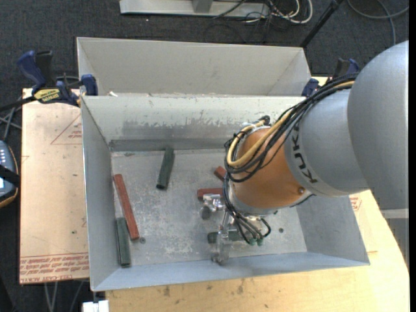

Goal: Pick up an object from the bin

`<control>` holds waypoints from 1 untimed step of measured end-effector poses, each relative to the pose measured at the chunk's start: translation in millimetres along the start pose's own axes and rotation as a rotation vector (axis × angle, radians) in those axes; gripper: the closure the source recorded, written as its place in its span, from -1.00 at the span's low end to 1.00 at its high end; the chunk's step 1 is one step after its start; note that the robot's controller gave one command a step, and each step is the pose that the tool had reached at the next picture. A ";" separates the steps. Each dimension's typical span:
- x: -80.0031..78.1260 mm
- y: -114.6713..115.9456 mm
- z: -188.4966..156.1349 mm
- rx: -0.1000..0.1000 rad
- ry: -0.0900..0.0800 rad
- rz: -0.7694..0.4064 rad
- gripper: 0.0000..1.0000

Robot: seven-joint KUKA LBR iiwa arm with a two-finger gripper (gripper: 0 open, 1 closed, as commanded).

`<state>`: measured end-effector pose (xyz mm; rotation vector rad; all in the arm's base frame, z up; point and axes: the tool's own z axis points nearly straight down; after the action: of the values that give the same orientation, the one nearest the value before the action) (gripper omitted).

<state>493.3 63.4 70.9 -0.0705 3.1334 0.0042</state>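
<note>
My gripper (220, 242) sits low in the bin (97, 174), by the front wall. Can't tell if it's open or closed. Nearest item is a dark green block right at its fingers. A red bar (125, 207) and a dark green bar (122, 242) lie along the left wall.

Dark green bar (165, 168) lying tilted, left of centre. Reddish-brown stick (125, 207) further left, lower end just beside dark grey stick (122, 242). Cables (286, 2) on carpet (52, 18), top.
</note>
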 end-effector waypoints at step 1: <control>-46.5 -17.6 -0.1 0.000 0.003 -0.186 1.00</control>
<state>540.5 47.9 71.3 -0.3615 3.1161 0.0026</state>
